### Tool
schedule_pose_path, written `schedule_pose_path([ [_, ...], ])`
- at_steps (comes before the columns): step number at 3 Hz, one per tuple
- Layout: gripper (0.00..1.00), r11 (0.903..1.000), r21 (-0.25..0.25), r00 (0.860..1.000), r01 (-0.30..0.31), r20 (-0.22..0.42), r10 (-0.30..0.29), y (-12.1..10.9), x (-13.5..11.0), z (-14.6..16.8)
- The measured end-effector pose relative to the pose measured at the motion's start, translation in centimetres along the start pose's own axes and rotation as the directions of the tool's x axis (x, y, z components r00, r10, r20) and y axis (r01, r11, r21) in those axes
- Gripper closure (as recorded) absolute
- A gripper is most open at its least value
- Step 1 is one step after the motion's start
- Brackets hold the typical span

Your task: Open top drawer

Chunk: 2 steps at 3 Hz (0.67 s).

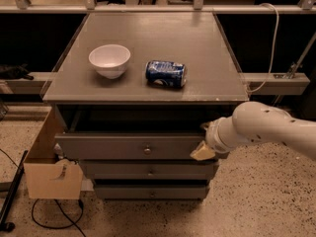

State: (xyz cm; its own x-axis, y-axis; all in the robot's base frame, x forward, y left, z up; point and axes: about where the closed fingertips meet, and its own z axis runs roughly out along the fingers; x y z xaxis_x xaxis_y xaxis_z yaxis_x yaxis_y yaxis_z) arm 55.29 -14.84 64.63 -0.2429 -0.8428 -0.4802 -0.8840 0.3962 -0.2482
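The grey cabinet fills the middle of the view, its flat top serving as a shelf for two loose items. The white robot arm reaches in from three o'clock, low and nearly level. That suits a straight outward pull on a drawer better than a lift. The top drawer, just under the tabletop, already stands partly out. A dark gap shows above its front panel, so the task looks underway but not finished. The two lower drawers sit flush and closed below it, at six o'clock from the top one. A cardboard box rests on the floor at the cabinet's eight o'clock, clear of the drawer's path. On top, a white bowl stands upright. At its three o'clock a blue can lies on its side, apart from the bowl. Both are set back from the front edge, so the drawer's travel should not disturb them. The gripper is at the right end of the top drawer's front, at the panel's three o'clock. It seems to work the panel's edge rather than the small knob at the centre. It is spread, but how far, and whether it is moving, cannot be told.
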Motion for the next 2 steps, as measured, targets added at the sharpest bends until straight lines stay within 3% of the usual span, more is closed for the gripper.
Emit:
schedule_pose_path([
  [1, 0.62, 0.9999, -0.012, 1.0, 0.001, 0.004, -0.001, 1.53, 0.76, -0.12],
  [2, 0.85, 0.9999, -0.012, 1.0, 0.0, 0.004, 0.0, 1.34, 0.46, -0.6],
])
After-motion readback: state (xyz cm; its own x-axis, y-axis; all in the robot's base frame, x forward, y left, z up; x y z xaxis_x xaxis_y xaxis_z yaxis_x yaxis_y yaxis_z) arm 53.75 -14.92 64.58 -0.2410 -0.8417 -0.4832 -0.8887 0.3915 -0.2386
